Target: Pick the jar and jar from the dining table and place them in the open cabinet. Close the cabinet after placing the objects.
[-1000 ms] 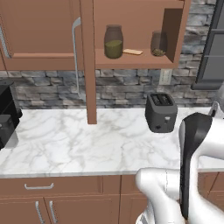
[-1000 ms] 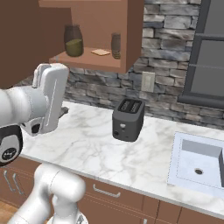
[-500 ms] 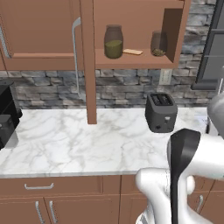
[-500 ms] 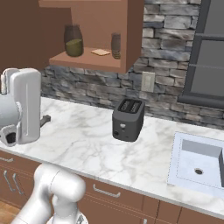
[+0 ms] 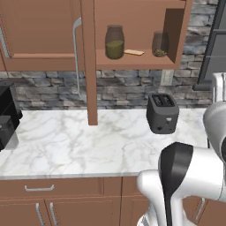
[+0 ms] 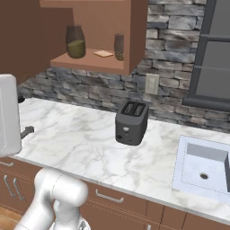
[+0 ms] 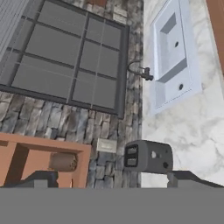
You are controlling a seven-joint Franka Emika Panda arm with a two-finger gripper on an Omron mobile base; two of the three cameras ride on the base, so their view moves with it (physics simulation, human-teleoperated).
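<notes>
Both jars stand upright on the cupboard (image 5: pixel 176 31) shelf, taller jar (image 5: pixel 114 42) left, shorter jar (image 5: pixel 160 44) right; gripper (image 7: pixel 111 180) fingers spread apart, empty.

Left base view: behind-left, facing cabinet (image 5: pixel 132 39) and toaster (image 5: pixel 162 112).
Right base view: behind-right, same 2 things.
Hand view: rolled sideways, toaster close, sink (image 7: pixel 173 52) beyond.

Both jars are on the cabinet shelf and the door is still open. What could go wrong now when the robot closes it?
1. The open door stands edge-on toward the arm, so a sweeping link might hit it instead of pushing it shut.
2. The toaster sits on the counter below the cabinet; a low swing could knock it.
3. The taller jar stands near the shelf's front edge, so a hard slam might jolt it.
</notes>
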